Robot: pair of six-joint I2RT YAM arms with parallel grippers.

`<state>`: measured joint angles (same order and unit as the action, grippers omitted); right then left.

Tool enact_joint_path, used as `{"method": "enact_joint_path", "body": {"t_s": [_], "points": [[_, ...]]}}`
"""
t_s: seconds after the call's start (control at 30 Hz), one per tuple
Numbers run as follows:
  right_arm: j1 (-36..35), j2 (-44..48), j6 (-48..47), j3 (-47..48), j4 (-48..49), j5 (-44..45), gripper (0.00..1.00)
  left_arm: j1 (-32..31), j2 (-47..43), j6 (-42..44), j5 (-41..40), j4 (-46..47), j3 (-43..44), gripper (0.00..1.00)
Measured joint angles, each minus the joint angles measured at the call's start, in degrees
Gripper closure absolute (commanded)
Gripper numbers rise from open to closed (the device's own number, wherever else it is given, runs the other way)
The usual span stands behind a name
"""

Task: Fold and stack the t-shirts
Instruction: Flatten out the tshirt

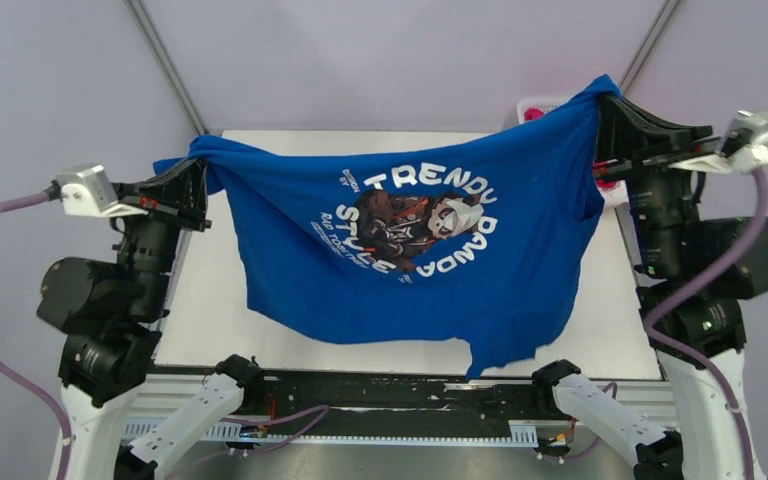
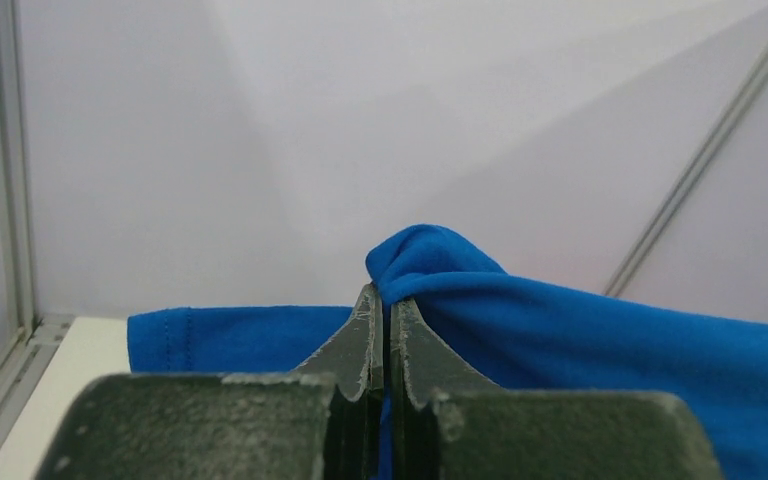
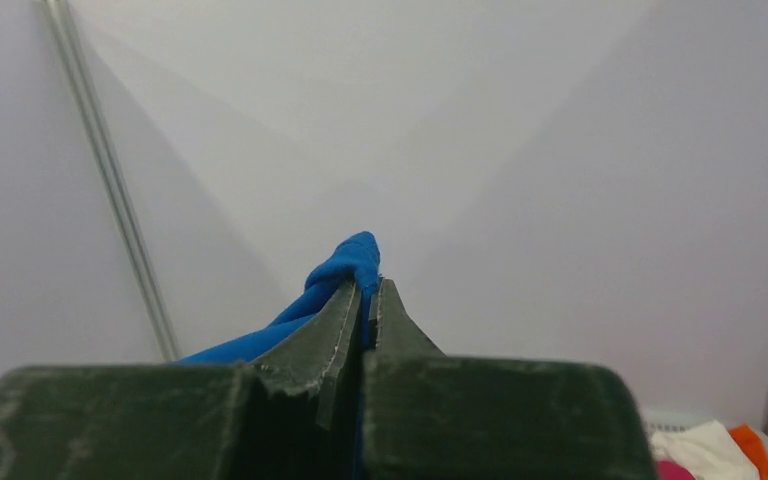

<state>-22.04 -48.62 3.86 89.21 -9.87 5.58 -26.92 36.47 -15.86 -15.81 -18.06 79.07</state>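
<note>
Pinching hard, my left gripper (image 2: 381,308) and right gripper (image 3: 367,296) each clamp a bunched upper corner of the blue t-shirt (image 1: 290,270), which hangs stretched between them above the table (image 1: 205,325). I'd keep tension even, lowering both ends together so it lands flat.

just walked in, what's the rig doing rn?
Both arms hold the blue t-shirt spread in the air over the table, with the print facing the top camera. The left claw and right claw are each shut on a bunched end. Nothing is folded yet. The other shirts sit in the basket.
</note>
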Motion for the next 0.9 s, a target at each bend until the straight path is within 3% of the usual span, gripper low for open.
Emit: {"method": "enact_joint_path", "body": {"t_s": [0.2, 0.3, 0.37, 0.43, 0.47, 0.5, 0.57, 0.6, 0.7, 0.9], "points": [[0.2, -6.4, -1.2, -10.8, 3.9, 11.0, 1.00, 0.0, 6.8, -0.2, -12.5, 2.8, -9.5, 1.00], [1.7, -12.7, 0.5, -19.2, 5.8, 15.9, 1.00, 1.0, 15.9, -0.7, -20.6, 3.8, -15.1, 0.93], [3.8, -18.5, 3.6, -25.0, 6.5, 17.0, 0.91, 4.0, 24.9, -2.5, -22.1, 3.8, -17.2, 0.88], [5.9, -24.5, 6.7, -29.2, 6.6, 16.8, 0.50, 7.8, 34.5, -4.8, -21.1, 3.4, -17.9, 0.53], [7.0, -28.7, 8.5, -30.7, 6.6, 16.2, 0.36, 9.8, 39.7, -6.2, -20.0, 2.9, -17.8, 0.15], [7.7, -32.0, 10.2, -31.1, 6.7, 16.0, 0.23, 11.3, 44.1, -6.9, -19.2, 2.1, -17.5, 0.04], [8.7, -38.8, 12.2, -30.2, 5.7, 15.9, 0.03, 13.4, 52.1, -8.8, -18.2, -0.6, -15.3, 0.01], [9.0, -41.5, 13.1, -29.0, 4.6, 16.0, 0.00, 14.1, 55.5, -9.5, -17.7, -1.8, -13.7, 0.00], [9.5, -45.6, 14.6, -24.5, 2.1, 15.7, 0.00, 15.0, 59.5, -11.1, -15.9, -4.0, -10.0, 0.00], [9.4, -41.7, 17.3, -22.9, 2.3, 10.7, 0.00, 14.6, 55.6, -13.1, -11.6, -4.6, -7.2, 0.00]]}}
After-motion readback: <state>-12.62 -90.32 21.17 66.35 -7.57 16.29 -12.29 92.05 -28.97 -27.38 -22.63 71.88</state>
